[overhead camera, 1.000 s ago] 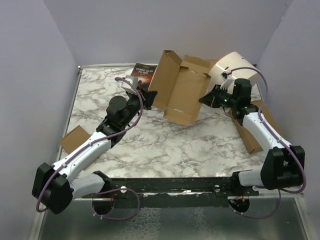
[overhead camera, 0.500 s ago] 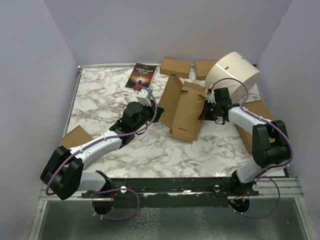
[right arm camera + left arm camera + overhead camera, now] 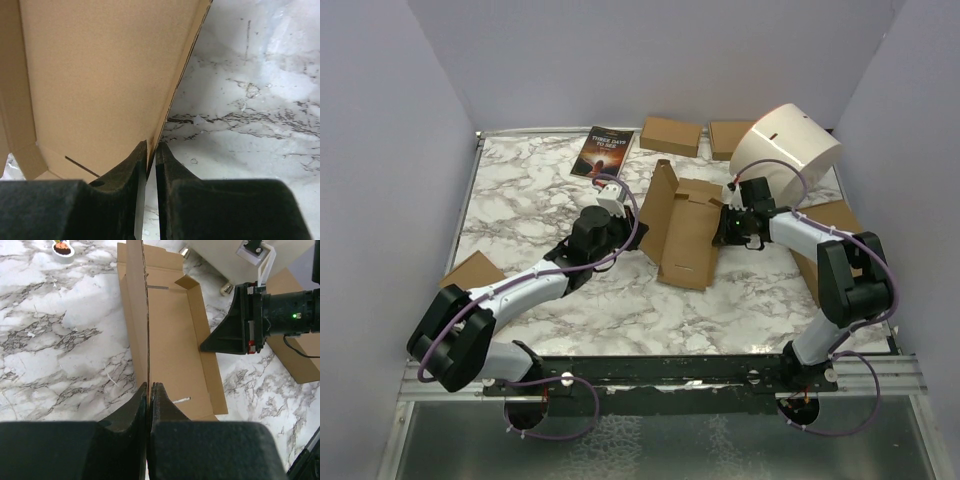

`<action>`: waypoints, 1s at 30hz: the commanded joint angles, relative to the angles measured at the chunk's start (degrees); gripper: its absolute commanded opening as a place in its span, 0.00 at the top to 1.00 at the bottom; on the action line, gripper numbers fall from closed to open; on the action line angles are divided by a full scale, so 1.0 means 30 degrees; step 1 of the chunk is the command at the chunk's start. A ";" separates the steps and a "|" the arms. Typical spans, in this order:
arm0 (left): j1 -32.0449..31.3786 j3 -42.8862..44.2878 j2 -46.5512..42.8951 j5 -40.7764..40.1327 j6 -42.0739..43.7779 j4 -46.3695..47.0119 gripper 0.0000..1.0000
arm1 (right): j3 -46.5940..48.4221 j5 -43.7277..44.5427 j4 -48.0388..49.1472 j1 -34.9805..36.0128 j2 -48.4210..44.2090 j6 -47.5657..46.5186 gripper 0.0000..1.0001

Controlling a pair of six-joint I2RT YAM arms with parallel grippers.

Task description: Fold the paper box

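Observation:
The paper box [image 3: 685, 230] lies in the middle of the table as a brown cardboard sheet, its left flap standing upright. My left gripper [image 3: 638, 232] is shut on the near end of that upright flap; the left wrist view shows the flap's edge [image 3: 145, 315] pinched between the closed tips [image 3: 149, 385]. My right gripper [image 3: 720, 228] is at the box's right edge. In the right wrist view the jaws [image 3: 151, 145] stand slightly apart around the cardboard edge [image 3: 100, 75], with a thin gap beside it.
A book [image 3: 603, 152] lies at the back left. Two small brown boxes [image 3: 669, 135] [image 3: 730, 138] sit along the back wall beside a white round container [image 3: 788, 150]. A flat brown box [image 3: 825, 250] lies under the right arm, another small box [image 3: 472, 272] at the left edge.
Both arms have brought the box down from mid-air and nearer, onto the table. The right gripper's jaws have parted a little; the left stays shut on the flap.

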 commanded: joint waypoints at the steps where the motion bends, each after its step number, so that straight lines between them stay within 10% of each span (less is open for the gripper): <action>1: -0.0351 0.0023 0.0301 0.0483 -0.0677 -0.0365 1.00 | 0.0606 -0.0842 0.0365 0.0573 0.0004 -0.0257 0.86; 21: -0.0364 0.0690 0.0677 0.0563 -0.0602 -0.1111 1.00 | -0.0011 -0.4555 0.1012 0.1040 -0.0824 -0.0105 0.73; 30: -0.0345 0.0372 -0.0136 0.0494 0.0321 -0.1763 1.00 | -0.0432 -0.4472 0.0363 0.1040 -0.1287 -0.3343 0.42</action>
